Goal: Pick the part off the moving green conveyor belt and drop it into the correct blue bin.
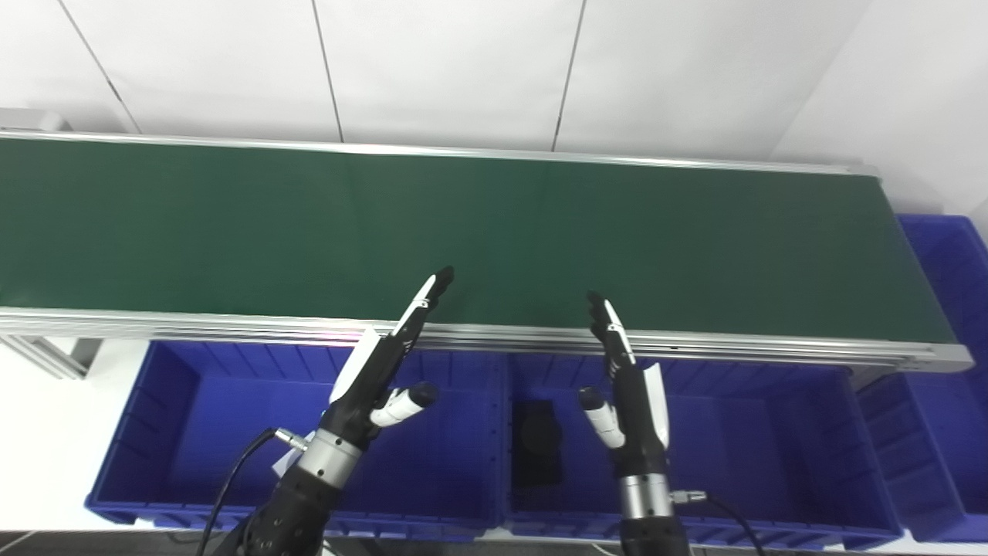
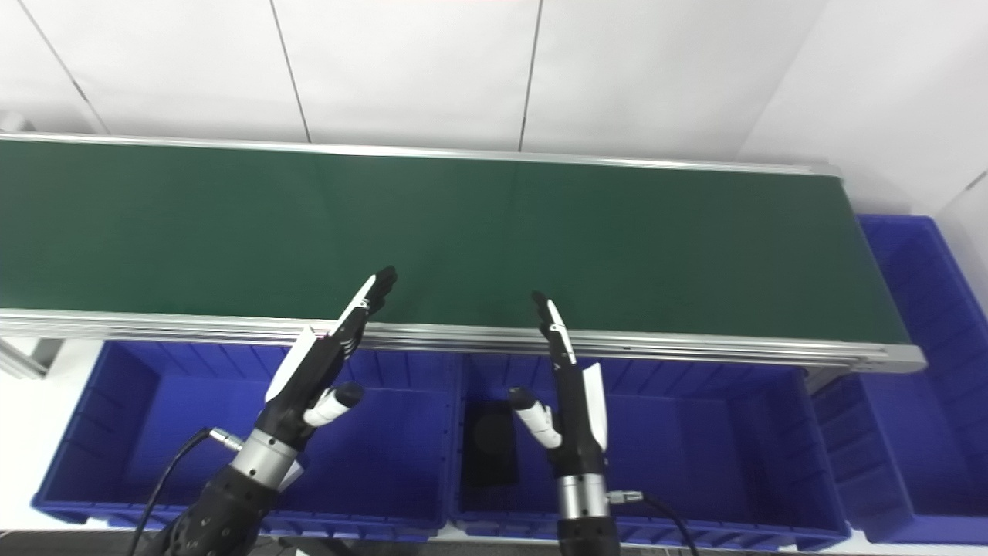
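- The belt point(image 1: 494, 232) runs across the whole middle of the frame, from the left edge to its end at the right, with pale metal rails along its upper and lower sides. Its green face is bare: no part shows anywhere on it.
- The left bin point(image 1: 231, 432) sits at the lower left under the belt's lower rail, and a white part shows on the floor, partly hidden behind the left wrist.
- The middle bin point(image 1: 772, 448) sits at the lower centre and right, touching the left one wall to wall.
- A third bin point(image 1: 949, 347) stands at the right edge, past the belt's end, partly cut off by the frame.
- A black part point(image 1: 538, 440) lies flat in the middle bin, against its left wall. By my reading two parts are already sorted and the next has not arrived, so the picking is not yet begun.
- The left hand point(image 1: 382, 363) hangs over the left bin with fingers straight and spread, holding nothing, its tips over the lower rail.
- The right hand point(image 1: 625, 378) hangs over the middle bin, likewise spread and holding nothing.
- Room to move: open belt lies above both hands, the gap between them is free, and the lower rail is the edge to clear.
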Controlling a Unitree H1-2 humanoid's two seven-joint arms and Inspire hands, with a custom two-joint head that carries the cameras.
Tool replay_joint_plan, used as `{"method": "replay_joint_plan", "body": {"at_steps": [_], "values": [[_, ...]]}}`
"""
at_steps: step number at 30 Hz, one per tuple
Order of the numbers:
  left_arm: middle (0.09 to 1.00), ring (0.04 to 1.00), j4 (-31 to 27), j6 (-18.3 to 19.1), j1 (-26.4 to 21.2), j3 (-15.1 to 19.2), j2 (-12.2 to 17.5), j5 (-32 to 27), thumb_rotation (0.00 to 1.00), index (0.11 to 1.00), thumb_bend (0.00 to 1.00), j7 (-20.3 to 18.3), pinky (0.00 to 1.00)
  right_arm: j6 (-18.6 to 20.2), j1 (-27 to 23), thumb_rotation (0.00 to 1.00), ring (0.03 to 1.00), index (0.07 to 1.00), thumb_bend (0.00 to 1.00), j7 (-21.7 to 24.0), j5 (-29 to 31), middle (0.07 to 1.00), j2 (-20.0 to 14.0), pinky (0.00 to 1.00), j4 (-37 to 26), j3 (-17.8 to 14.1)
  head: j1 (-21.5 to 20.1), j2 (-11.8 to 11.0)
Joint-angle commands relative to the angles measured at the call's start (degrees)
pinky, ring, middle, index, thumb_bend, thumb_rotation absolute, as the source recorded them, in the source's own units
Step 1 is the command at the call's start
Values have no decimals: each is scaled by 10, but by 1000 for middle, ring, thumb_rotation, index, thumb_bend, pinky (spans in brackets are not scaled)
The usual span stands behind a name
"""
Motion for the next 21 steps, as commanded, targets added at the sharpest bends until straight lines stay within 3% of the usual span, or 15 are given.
{"method": "replay_joint_plan", "body": {"at_steps": [1,10,18,21], "values": [[1000,1000,-24,-11,-4,16,-5,0,999,1000,785,-16,1000,-9,-2,1000,948,940,862,9,-9,951,10,940,-21,-8,0,1],[1000,1000,-9,-12,3,46,-27,-6,975,1000,794,-58,1000,-9,1,1000,936,934,841,21,-14,947,16,933,-19,-21,16,-6],[1000,1000,8,-12,10,43,-42,24,1000,1000,820,-29,1000,-9,11,1000,940,935,854,28,-10,947,9,940,-21,-24,45,-25],[1000,1000,8,-12,13,39,-46,30,1000,1000,788,-13,1000,-9,13,1000,939,933,874,30,-6,947,7,939,-21,-23,49,-29]]}}
